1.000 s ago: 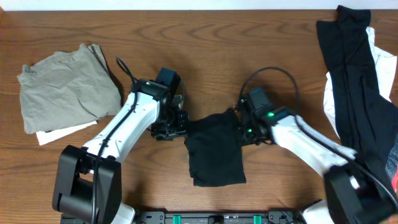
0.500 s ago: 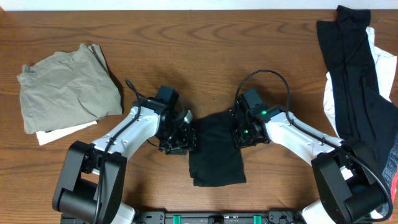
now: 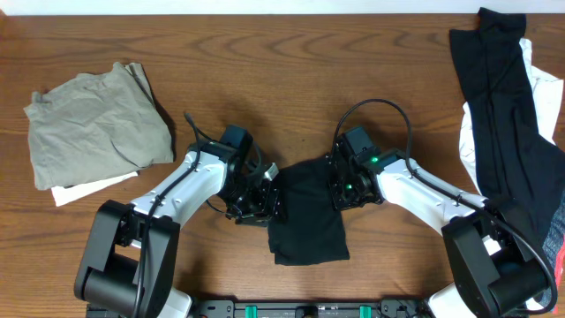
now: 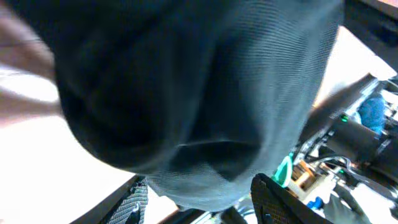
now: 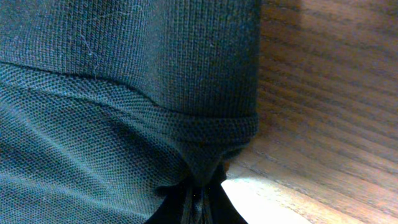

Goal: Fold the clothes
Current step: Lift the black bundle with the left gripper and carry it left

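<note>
A black garment (image 3: 307,216) lies partly folded on the wooden table (image 3: 291,71) at centre front. My left gripper (image 3: 267,201) is at its upper left edge. In the left wrist view its fingers (image 4: 205,202) stand wide apart with the black fabric (image 4: 199,93) bulging between and above them. My right gripper (image 3: 339,189) is at the garment's upper right edge. In the right wrist view it (image 5: 200,199) is shut on a pinched hem of the black fabric (image 5: 124,93).
An olive-grey piece (image 3: 97,124) lies folded at the left on a white piece (image 3: 88,187). A long black garment (image 3: 499,115) lies over a white one (image 3: 538,97) at the right edge. Cables loop above both wrists.
My left gripper has moved right and down onto the garment's left edge. My right gripper stayed in place, and the garment's top has bunched narrower between the two.
</note>
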### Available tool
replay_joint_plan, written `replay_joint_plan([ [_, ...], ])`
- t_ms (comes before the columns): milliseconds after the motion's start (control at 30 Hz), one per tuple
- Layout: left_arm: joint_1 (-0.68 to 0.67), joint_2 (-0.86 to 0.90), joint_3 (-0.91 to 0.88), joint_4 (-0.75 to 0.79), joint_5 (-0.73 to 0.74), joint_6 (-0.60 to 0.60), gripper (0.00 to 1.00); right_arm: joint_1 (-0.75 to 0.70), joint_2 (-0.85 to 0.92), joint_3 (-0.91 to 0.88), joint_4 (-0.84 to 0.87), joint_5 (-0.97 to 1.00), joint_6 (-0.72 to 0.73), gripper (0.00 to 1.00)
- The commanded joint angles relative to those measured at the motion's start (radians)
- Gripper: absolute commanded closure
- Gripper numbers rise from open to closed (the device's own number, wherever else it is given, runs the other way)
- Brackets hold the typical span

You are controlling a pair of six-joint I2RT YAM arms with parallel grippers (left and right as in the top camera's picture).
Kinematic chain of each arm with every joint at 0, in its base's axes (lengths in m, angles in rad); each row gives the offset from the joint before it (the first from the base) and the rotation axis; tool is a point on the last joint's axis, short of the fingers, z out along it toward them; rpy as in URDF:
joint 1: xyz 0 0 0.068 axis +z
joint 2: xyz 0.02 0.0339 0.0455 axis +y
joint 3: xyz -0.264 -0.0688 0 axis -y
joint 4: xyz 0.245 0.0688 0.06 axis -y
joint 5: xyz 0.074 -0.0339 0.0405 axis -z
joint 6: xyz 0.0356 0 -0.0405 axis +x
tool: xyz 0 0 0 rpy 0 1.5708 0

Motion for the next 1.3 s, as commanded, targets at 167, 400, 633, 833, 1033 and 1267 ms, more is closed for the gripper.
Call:
replay_joint_plan([
  [167, -0.016, 0.005, -0.03, 0.023, -0.055, -0.063, 0.44, 0.008, 0.052, -0.016, -0.002, 0.007, -0.016, 0.93],
  [400, -0.016, 0.041, -0.134, 0.192, -0.013, -0.157, 0.44, 0.008, 0.052, -0.016, -0.011, 0.007, -0.016, 0.93],
  [633, -0.024, 0.105, -0.181, 0.335, 0.176, -0.171, 0.44, 0.008, 0.052, -0.016, -0.011, 0.006, -0.015, 0.94],
  [833, -0.054, 0.114, -0.18, 0.381, 0.207, -0.171, 0.66, 0.008, 0.052, -0.016, -0.013, 0.006, -0.015, 0.94],
  [1033, -0.019, 0.113, -0.176, 0.367, 0.098, -0.176, 0.94, 0.008, 0.051, -0.013, -0.039, 0.006, -0.016, 0.96],
  [1267, 0.09, 0.064, -0.05, 0.178, -0.176, -0.144, 0.94, -0.023, -0.041, 0.082, -0.212, 0.022, -0.044, 0.97],
])
